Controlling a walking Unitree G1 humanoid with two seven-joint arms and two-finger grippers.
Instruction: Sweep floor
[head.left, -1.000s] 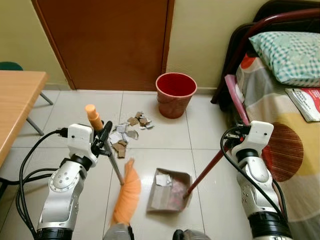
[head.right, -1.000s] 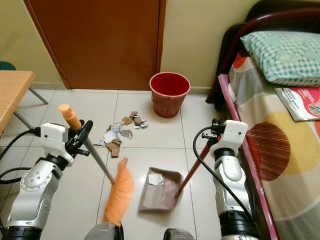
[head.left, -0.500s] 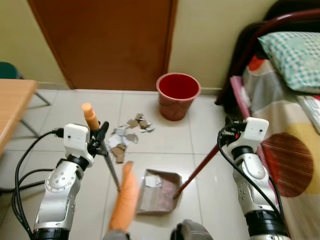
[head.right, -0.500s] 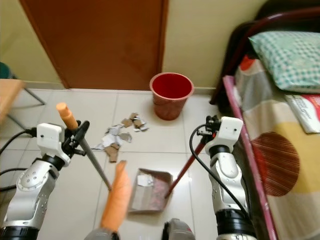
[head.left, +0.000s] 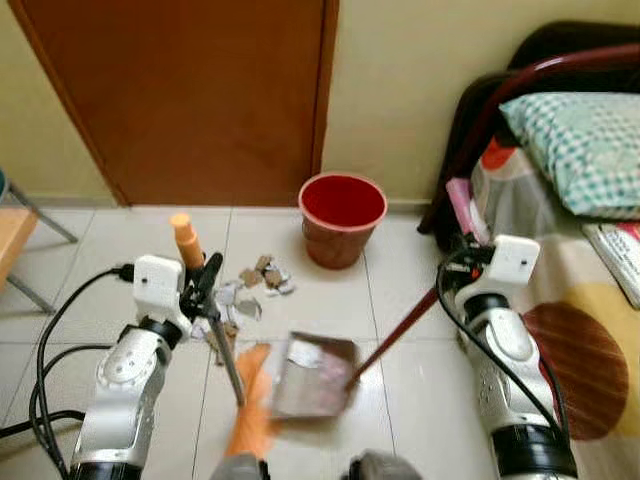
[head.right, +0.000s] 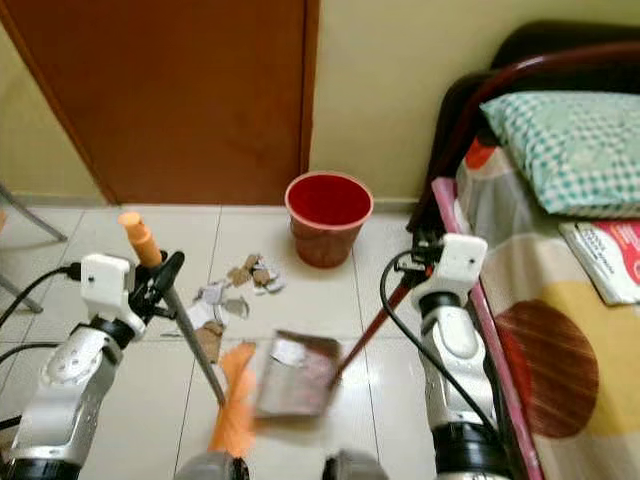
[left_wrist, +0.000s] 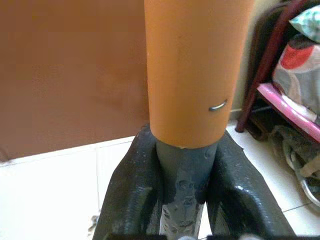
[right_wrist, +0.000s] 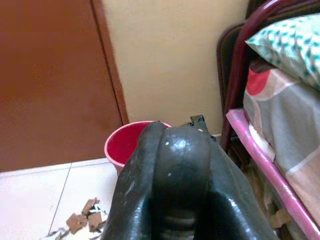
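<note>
Scraps (head.left: 240, 297) are strewn on the floor tiles before the red bin (head.left: 342, 217). Broom (head.left: 225, 350) is clamped in the left gripper (head.left: 205, 290), dustpan (head.left: 312, 375) handle in the right gripper (head.right: 420, 262). Sweeping into the pan is judged next.

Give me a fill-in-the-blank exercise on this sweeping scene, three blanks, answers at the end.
1. The left gripper is shut on the gray shaft of the ____.
2. The bucket by the door is colored ____.
3. The dustpan lies to the ____ of the orange bristles.
Answers: broom; red; right
</note>
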